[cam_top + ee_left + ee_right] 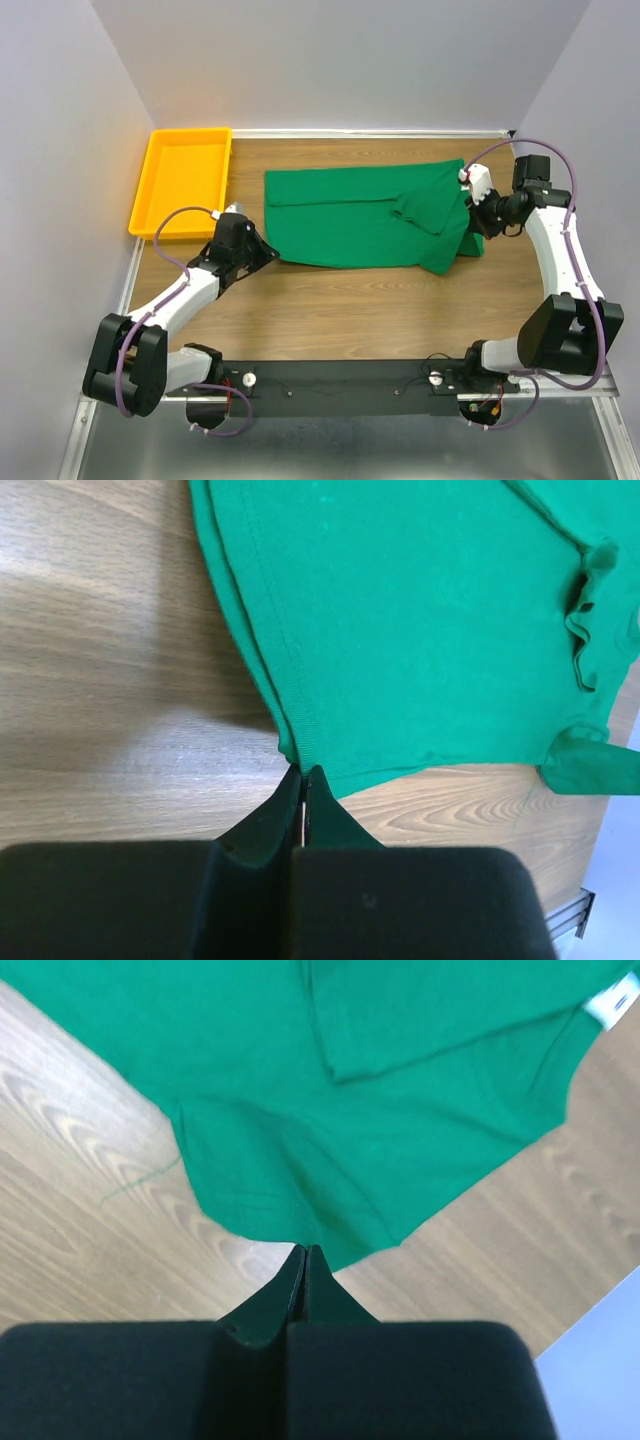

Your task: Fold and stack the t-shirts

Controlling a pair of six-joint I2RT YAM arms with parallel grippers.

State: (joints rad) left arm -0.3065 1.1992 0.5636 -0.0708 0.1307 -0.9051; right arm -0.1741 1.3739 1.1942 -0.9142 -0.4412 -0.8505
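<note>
Two pincers sit nearest the wrist cameras, each with its jaws pressed together on cloth: the left pincer (305, 772) nips the hem corner at 8 o'clock of the one green t-shirt (350, 215), and the right pincer (305, 1250) pinches its edge at 3 o'clock. The t-shirt lies spread across the middle of the wooden surface (350, 310), its right part rumpled and doubled over, one white label (610, 1007) showing. One yellow tray (143, 190) sits at 10 o'clock, just beside it.
</note>
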